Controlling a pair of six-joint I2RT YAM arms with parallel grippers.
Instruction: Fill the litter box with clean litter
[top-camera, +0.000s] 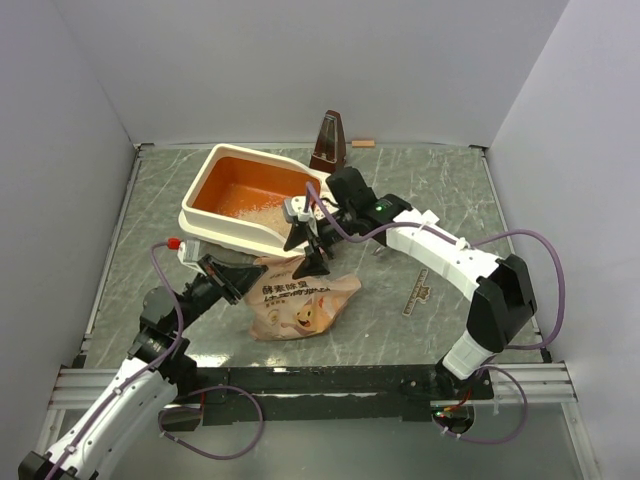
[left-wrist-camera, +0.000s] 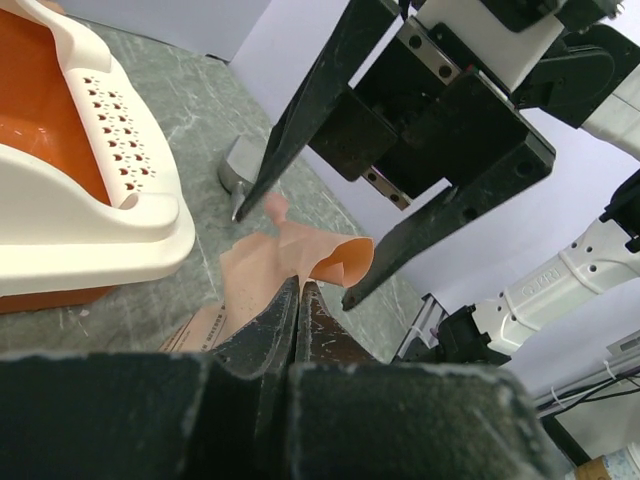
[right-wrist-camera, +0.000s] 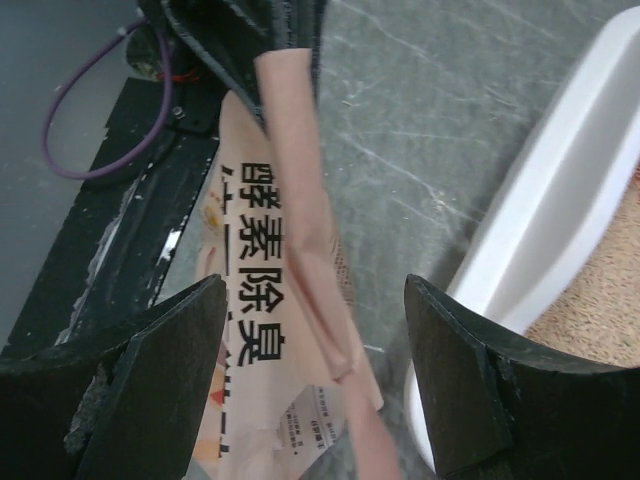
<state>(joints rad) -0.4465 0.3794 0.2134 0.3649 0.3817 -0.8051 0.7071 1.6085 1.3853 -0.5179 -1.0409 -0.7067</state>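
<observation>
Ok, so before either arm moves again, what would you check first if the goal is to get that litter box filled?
1. Left gripper shut on the bag at its edge: ok.
2. Right gripper open, one finger on each side of the bag's folded strip, not gripping yet: ok.
3. Bag lifted over the litter box: not ok, most of it lies on the table beside the box.
4. Bag's mouth open: cannot tell.
5. Litter box filled: not ok, only some litter shows on its orange floor.
</observation>
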